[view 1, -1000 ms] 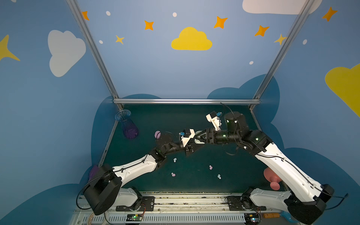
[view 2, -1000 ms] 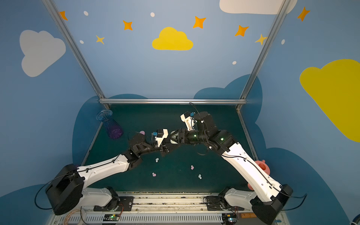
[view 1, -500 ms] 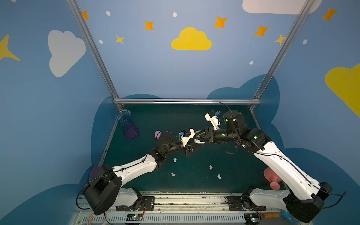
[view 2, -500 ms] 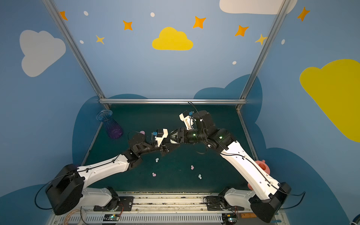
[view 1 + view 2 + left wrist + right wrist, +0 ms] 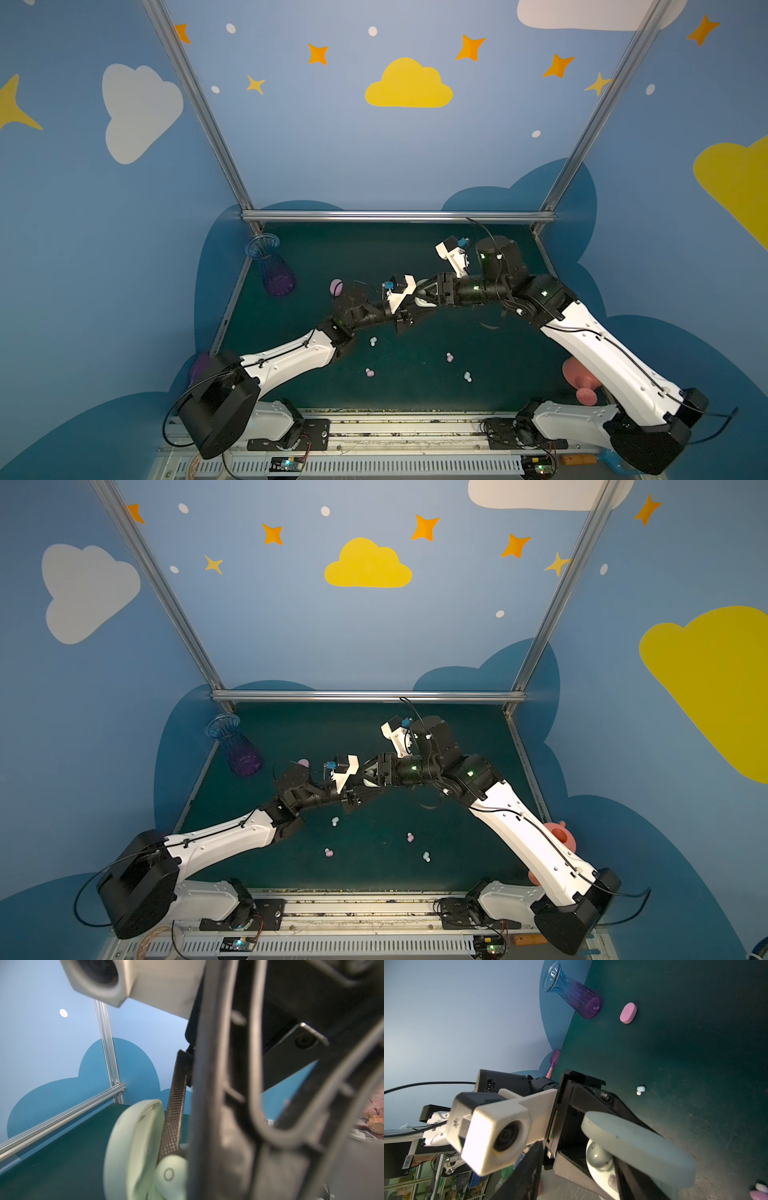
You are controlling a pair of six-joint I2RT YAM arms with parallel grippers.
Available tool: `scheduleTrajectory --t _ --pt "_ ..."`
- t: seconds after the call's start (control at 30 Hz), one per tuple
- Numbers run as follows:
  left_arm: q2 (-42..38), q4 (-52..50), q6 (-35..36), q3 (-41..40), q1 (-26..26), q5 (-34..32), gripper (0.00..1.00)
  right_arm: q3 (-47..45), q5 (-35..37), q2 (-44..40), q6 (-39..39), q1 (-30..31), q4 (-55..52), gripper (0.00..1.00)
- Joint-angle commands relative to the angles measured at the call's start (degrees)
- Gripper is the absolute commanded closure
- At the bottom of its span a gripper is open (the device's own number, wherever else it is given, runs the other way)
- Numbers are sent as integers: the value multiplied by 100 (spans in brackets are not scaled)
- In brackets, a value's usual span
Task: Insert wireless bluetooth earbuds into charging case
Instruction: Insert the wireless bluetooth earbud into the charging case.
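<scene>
Green counter (image 5: 374, 257) carries loose earbuds (image 5: 372, 341), pink case (image 5: 336, 286), vase (image 5: 274, 272); left claw clasps the open pale case (image 5: 133, 1147); right claw crowds it, grip indiscernible.

Pale mint case (image 5: 133, 1147), pink case (image 5: 628, 1012), blue-purple ribbed vase (image 5: 572, 991)

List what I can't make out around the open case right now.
Charging case sockets, filled or not: both top views, jaws crowd over them; wrist views, jaws and lid hide part.
What the right gripper jaws pinch, if anything: lid and blur hide it, every view.
Loose earbuds, which ear each fits: too small in top views.
</scene>
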Motion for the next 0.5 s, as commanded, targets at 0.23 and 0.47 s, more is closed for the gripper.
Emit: scheduleTrajectory --t 0.23,0.47 --pt "-176 297 3 147 20 -45 82 82 213 -163 -170 44 -306 43" --pt "-175 292 -6 181 23 -19 82 193 464 -203 -282 36 -617 39"
